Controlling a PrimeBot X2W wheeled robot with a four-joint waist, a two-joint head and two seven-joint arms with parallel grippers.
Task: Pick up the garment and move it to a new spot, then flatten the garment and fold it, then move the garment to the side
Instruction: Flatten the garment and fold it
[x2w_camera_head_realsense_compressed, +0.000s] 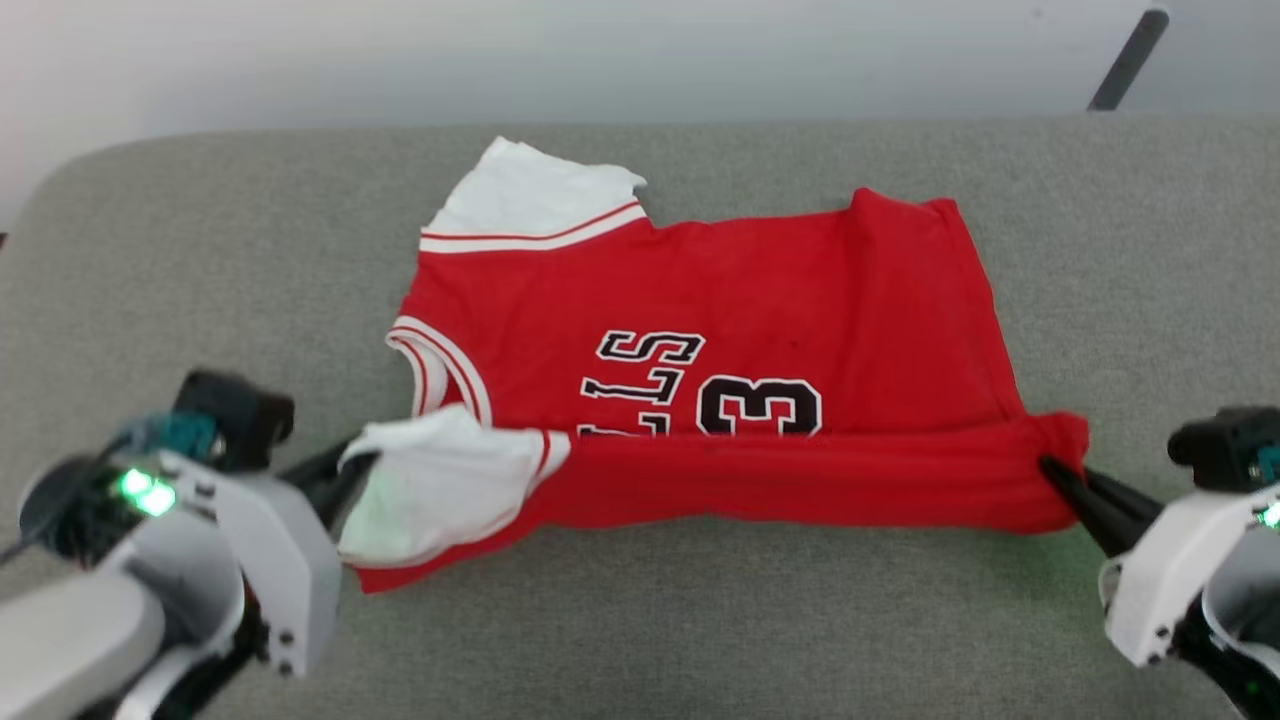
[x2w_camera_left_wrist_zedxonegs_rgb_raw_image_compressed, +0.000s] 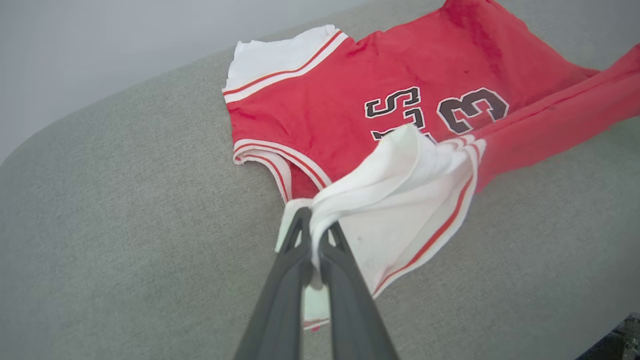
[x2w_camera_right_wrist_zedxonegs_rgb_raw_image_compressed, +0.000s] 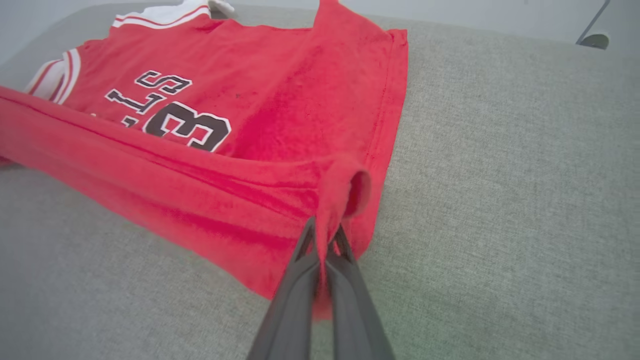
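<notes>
- Where the grey woven fabric surface (x2w_camera_head_realsense_compressed: 700, 620) spreads before the robot, the bright red jersey-style garment (x2w_camera_head_realsense_compressed: 760, 290) with white sleeves lies near its middle, neck end to the left and hem to the right.
- The far part of the garment rests flat on the surface with a few shallow creases.
- Its near long edge is raised and drawn into a taut red band (x2w_camera_head_realsense_compressed: 800, 475) between the two grippers. The band covers the lower part of the black-and-white lettering (x2w_camera_head_realsense_compressed: 700, 390) (an "S", part of "LLS" and a "3" can be read).
- The left gripper (x2w_camera_head_realsense_compressed: 352, 468) is at the near left of the garment. In the left wrist view its two long dark fingers (x2w_camera_left_wrist_zedxonegs_rgb_raw_image_compressed: 280, 300) are closed tight on a bunch of the near white sleeve (x2w_camera_left_wrist_zedxonegs_rgb_raw_image_compressed: 400, 200), whose red-striped edge hangs below them.
- The right gripper (x2w_camera_head_realsense_compressed: 1052, 470) is at the near right corner. In the right wrist view its fingers (x2w_camera_right_wrist_zedxonegs_rgb_raw_image_compressed: 350, 300) are pressed together on a pinch of the red hem corner, the cloth curling into a small loop just past the tips.
- The far white sleeve (x2w_camera_head_realsense_compressed: 530, 200) with its thin red stripes lies flat at the far left.
- Small green lights (x2w_camera_head_realsense_compressed: 145, 492) glow on the left arm's wrist.
- Beyond the surface's far edge is a pale wall (x2w_camera_head_realsense_compressed: 400, 50), with a dark slanted rod (x2w_camera_head_realsense_compressed: 1128, 60) at the far right.
</notes>
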